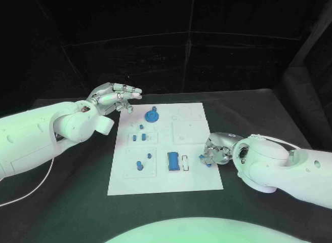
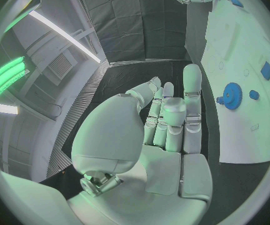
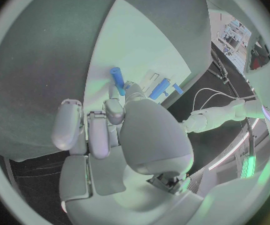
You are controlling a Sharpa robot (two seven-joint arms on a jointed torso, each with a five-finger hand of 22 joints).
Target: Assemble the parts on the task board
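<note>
Nearest the camera, the white task board (image 1: 166,185) lies on the black desk (image 1: 78,212), its near edge running across the lower part of the head view. On the left, the left robot hand (image 1: 116,97) hovers above the desk just beside the board's far left corner, its fingers apart and grasping nothing; the left wrist view shows the left robot hand (image 2: 166,130) with fingers stretched out, the board's edge beside it and nothing between them. A white cable (image 1: 24,190) trails over the desk under the left arm. On the board, going rightward, a small blue part (image 1: 139,164) stands in the near left panel, two short blue parts (image 1: 139,136) sit above it, and a blue gear (image 1: 152,118) stands toward the far end; the same blue gear (image 2: 231,95) shows close to the left fingers. A long blue block (image 1: 172,161) lies near the board's middle beside a white slot (image 1: 185,162). At the right edge of the board, the right robot hand (image 1: 216,153) hovers with fingers curled, pinching a blue peg (image 3: 117,77) at its fingertips over the board.
</note>
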